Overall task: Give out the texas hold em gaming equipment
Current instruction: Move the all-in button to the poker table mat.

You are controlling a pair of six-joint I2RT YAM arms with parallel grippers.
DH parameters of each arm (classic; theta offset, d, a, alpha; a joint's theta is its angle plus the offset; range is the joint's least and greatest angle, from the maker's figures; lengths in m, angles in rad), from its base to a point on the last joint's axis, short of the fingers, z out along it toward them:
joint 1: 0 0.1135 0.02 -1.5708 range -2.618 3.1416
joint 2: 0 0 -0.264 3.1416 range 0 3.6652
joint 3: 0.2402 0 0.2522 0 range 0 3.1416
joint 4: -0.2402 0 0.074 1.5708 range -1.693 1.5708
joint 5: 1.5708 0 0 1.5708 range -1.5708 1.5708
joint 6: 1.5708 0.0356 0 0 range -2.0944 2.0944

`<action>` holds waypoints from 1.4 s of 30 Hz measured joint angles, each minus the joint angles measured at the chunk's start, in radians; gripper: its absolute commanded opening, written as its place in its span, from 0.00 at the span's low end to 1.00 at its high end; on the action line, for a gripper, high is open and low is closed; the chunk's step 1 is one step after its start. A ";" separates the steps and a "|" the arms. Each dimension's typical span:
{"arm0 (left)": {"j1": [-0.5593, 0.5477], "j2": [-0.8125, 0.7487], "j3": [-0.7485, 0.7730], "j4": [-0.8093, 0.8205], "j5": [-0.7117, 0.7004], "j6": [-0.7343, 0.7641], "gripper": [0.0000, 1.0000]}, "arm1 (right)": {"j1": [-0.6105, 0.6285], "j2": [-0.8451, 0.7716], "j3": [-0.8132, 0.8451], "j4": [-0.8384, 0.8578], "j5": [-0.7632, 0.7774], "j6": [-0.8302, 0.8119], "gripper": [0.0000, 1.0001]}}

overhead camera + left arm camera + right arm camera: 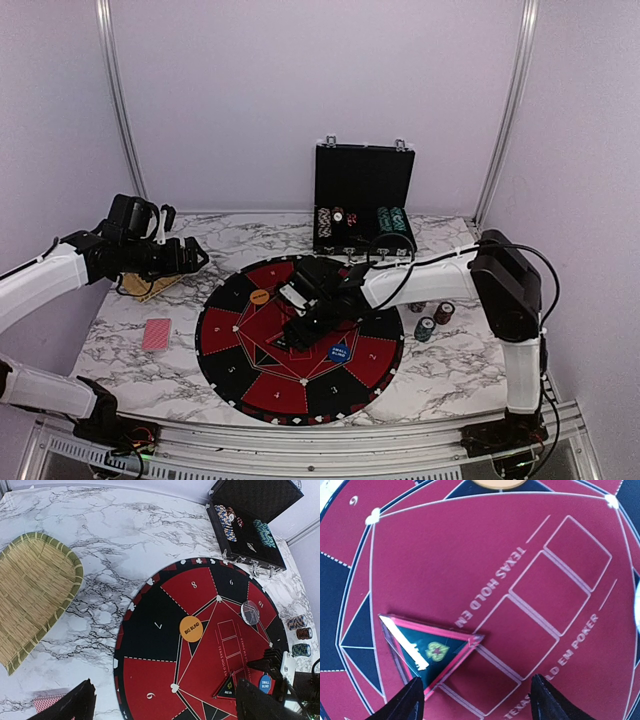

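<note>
mat (pixel 225 335) mid-worktop (pixel 450 372) | case (pixel 362 175) behind mat | chip stacks (pixel 443 312) right of mat | playing card (pixel 157 334) left of mat | tray (pixel 35 595) behind card | Big Blind disc (pixel 191 629), Small Blind disc (pixel 339 352), triangular marker (pixel 432 650) on mat

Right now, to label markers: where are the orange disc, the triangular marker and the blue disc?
orange disc (pixel 191 629), left wrist view, centre of face.
triangular marker (pixel 434 650), right wrist view, dark centre.
blue disc (pixel 265 682), left wrist view, printed face.

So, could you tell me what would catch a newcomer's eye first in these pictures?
The round black-and-red mat dominates the centre, with the right pincer open above a triangular marker lying on it. Behind it, at the far edge, a black case stands open with chips inside.
</note>
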 measured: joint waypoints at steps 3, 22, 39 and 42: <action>0.000 0.000 -0.003 0.000 0.000 0.000 0.99 | 0.032 -0.003 -0.002 0.000 0.022 0.021 0.67; 0.000 0.000 -0.003 0.000 0.000 -0.001 0.99 | 0.095 0.117 0.163 -0.069 0.148 0.138 0.31; 0.001 0.000 -0.003 0.000 0.000 0.000 0.99 | 0.094 0.333 0.505 -0.119 0.156 0.119 0.32; 0.001 0.000 -0.003 0.000 0.000 0.000 0.99 | 0.094 0.340 0.518 -0.126 0.156 0.119 0.38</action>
